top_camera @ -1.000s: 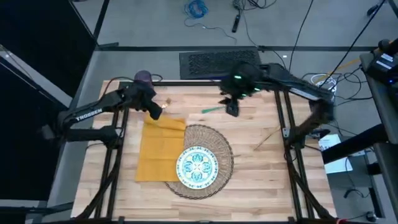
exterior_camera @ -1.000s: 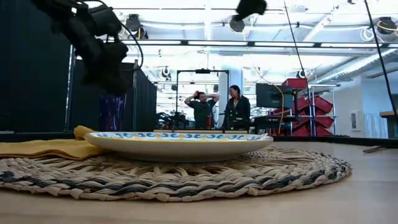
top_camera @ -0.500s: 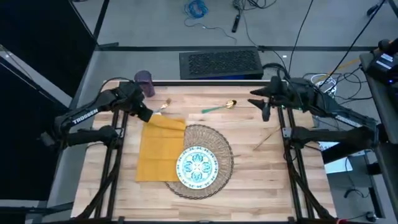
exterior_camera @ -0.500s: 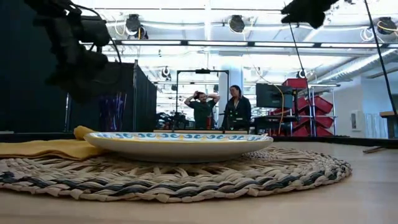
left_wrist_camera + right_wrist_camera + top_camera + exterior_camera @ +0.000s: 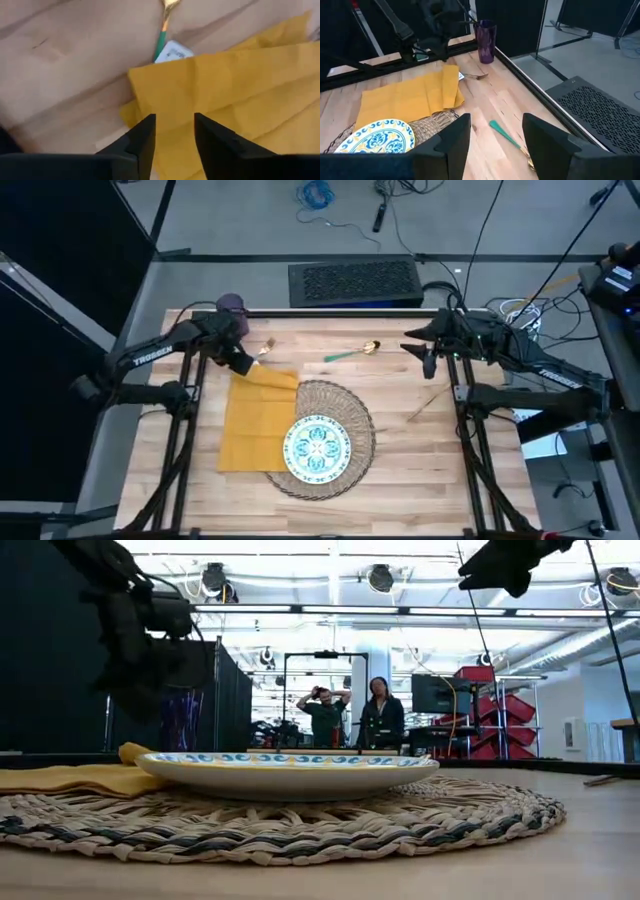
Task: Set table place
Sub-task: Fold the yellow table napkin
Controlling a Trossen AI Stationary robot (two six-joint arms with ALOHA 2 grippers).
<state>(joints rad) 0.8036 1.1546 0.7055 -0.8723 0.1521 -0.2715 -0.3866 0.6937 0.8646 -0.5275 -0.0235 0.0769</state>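
The white plate with teal pattern [image 5: 318, 448] lies on the round woven placemat [image 5: 352, 415] near the table's middle. The mustard napkin [image 5: 252, 420] lies flat at its left, one edge on the mat. A purple cup [image 5: 232, 305] stands at the far left corner. A fork [image 5: 163, 36] has its teal handle tucked under the napkin's far corner. A gold-and-teal spoon [image 5: 352, 352] lies on the far side. My left gripper [image 5: 175, 120] hovers open over the napkin's far left corner. My right gripper [image 5: 492, 120] hangs open above the table's far right.
A thin piece of cutlery [image 5: 428, 402] lies at a slant on the wood by the right rail. The black rails [image 5: 300, 313] frame the table. Bare wood [image 5: 420, 470] shows at the near right. Beyond the table two people [image 5: 350, 718] stand far off in the room.
My right gripper has drawn back from above the spoon toward the table's right edge and stopped there, staying open. My left gripper has sunk a little toward the napkin's far corner. Plate, mat, napkin and cutlery lie as before.
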